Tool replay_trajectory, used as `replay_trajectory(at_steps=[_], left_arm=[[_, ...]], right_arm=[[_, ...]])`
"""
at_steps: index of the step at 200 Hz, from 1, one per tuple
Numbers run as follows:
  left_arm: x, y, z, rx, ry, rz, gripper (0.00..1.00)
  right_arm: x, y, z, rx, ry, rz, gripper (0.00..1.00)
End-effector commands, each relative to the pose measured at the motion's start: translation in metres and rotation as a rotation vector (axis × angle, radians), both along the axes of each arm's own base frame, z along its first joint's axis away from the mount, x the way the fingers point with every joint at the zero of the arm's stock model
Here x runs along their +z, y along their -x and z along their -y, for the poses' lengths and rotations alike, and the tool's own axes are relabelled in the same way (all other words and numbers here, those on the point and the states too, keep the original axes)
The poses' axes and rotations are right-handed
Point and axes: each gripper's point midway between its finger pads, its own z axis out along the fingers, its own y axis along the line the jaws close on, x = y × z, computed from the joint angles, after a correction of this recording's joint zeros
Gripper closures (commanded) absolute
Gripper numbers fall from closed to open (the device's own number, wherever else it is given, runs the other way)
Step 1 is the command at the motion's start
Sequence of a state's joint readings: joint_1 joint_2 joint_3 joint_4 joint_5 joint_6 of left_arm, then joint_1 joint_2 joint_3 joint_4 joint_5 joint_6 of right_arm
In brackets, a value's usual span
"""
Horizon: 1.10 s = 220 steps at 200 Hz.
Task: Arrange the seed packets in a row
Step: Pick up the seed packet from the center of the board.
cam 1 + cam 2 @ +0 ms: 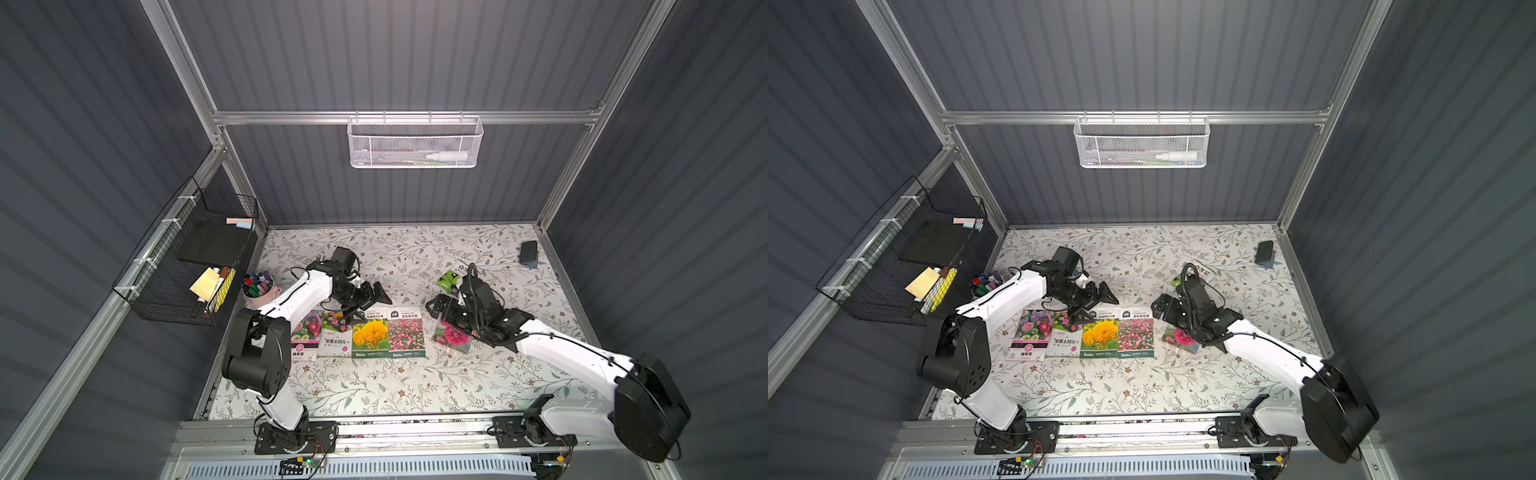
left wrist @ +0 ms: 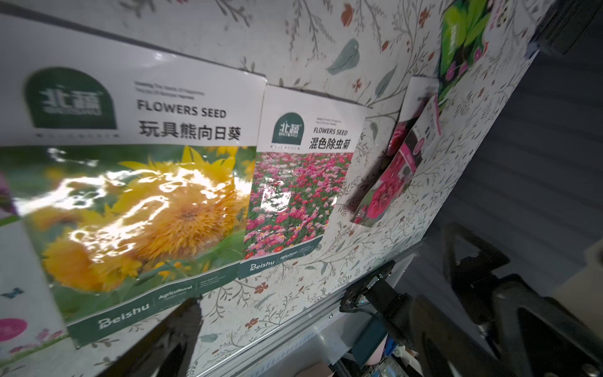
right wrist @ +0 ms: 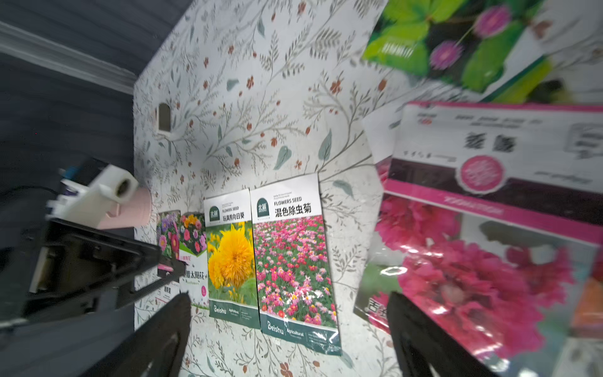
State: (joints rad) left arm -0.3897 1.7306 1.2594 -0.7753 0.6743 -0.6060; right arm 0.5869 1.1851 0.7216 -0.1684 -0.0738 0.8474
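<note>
right end effector [image 3: 288, 297] is spread above the tilted magenta packet [image 1: 451, 337], which lies just apart from the row of four on the surface; left end effector [image 1: 368, 301] is spread too. best to straighten it and close the gap to the pink daisy packet [image 1: 406, 332].

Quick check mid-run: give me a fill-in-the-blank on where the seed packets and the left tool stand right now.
1. ____ seed packets lie side by side in the row, from the mixed-flower packet to the pink-field packet.
2. The pink-field packet sits directly beside the ____ sunflower packet.
3. The magenta packet lies tilted, on the robot's ____ of the row.
4. The left tool holds ____.

Missing words: four; yellow; right; nothing.
</note>
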Motion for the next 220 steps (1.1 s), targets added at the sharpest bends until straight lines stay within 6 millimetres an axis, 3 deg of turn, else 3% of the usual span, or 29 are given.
replay_trajectory(at_steps=[1,19,60,117,181,201,220], left_arm=[[0.006,0.019,0.032,-0.164,0.013,0.009,0.00],[0.012,0.017,0.051,-0.221,0.018,0.026,0.00],[0.001,0.011,0.086,-0.266,0.056,0.032,0.01],[-0.038,0.007,0.134,-0.314,0.058,-0.010,0.01],[-0.067,0.004,0.162,-0.310,0.046,-0.052,0.01],[-0.069,0.002,0.167,-0.298,0.053,-0.058,0.07],[-0.065,0.000,0.169,-0.290,0.062,-0.055,0.20]], right_arm=[[-0.046,0.017,0.058,-0.104,0.069,-0.157,0.07],[-0.058,0.020,0.080,-0.142,0.030,-0.198,0.11],[-0.075,0.019,0.091,-0.156,-0.035,-0.247,0.17],[-0.108,0.020,0.076,-0.119,-0.155,-0.407,0.28],[-0.122,0.013,0.078,-0.133,-0.169,-0.432,0.34],[-0.125,0.012,0.077,-0.132,-0.181,-0.441,0.35],[-0.129,0.013,0.077,-0.134,-0.182,-0.451,0.36]])
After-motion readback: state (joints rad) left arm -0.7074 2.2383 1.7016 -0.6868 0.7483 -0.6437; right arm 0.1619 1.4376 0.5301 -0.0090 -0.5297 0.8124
